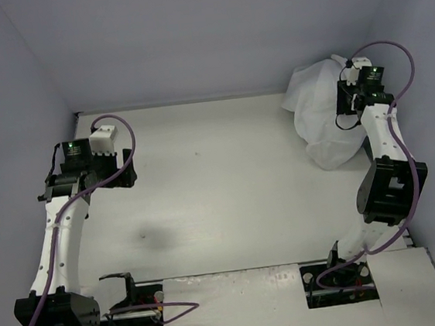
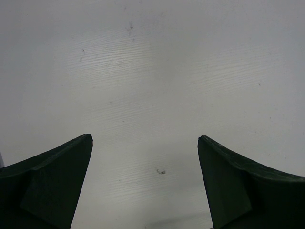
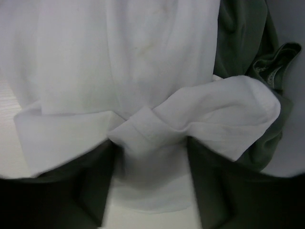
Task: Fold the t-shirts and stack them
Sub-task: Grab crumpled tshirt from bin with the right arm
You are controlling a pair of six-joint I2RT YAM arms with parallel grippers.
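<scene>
Right wrist: white t-shirt (image 3: 119, 71) fold inside spread right tool (image 3: 148, 143) — left tool (image 2: 144, 137) spread.

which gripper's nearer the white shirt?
Right. The right gripper is at the white shirt on the table's far right, fingers either side of a fold. The left gripper hangs over the table's left side, well away.

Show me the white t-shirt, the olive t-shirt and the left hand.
white t-shirt (image 3: 119, 57): right wrist view, its broad body panel.
olive t-shirt (image 3: 243, 28): right wrist view, upper-right fold.
left hand (image 2: 144, 137): left wrist view, midway between fingertips.
</scene>
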